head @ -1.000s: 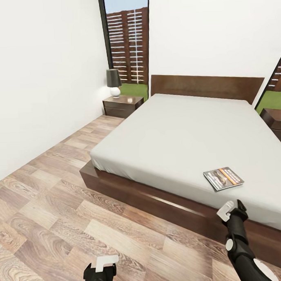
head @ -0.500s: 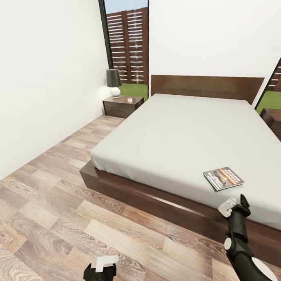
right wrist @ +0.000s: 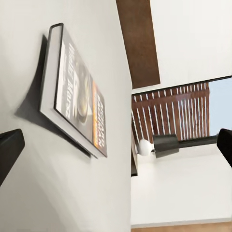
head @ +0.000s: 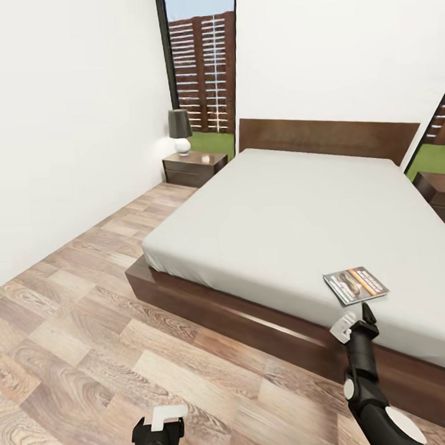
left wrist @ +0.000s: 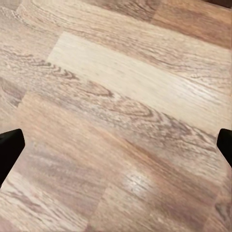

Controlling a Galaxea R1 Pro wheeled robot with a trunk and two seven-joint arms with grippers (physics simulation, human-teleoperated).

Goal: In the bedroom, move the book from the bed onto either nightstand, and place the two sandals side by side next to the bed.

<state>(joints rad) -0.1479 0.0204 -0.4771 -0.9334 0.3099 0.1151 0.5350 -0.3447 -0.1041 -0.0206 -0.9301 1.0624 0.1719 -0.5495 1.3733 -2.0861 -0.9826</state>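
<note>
Home bedroom; bed (head: 280, 213), nightstand (head: 194, 167), lamp (head: 179, 130), plank floor (head: 78, 332)

The bed (head: 300, 219) is seen from above its foot; the book (right wrist: 72, 96) is viewed closely, the floor (left wrist: 116, 116) nearer still.

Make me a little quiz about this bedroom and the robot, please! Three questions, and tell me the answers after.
1. True or false: the book is lying on the nightstand.
2. Which tool is closer to the book: A) the left tool or B) the right tool?
3. Fill in the gap: a lamp with a dark shade stands on the ____.

Key:
1. False. The book lies on the bed, near the mattress edge closest to the robot.
2. B. The right tool is just short of the book, and its wrist view sees the book at a slant; the left tool hangs low over the wood floor.
3. Nightstand.
</note>
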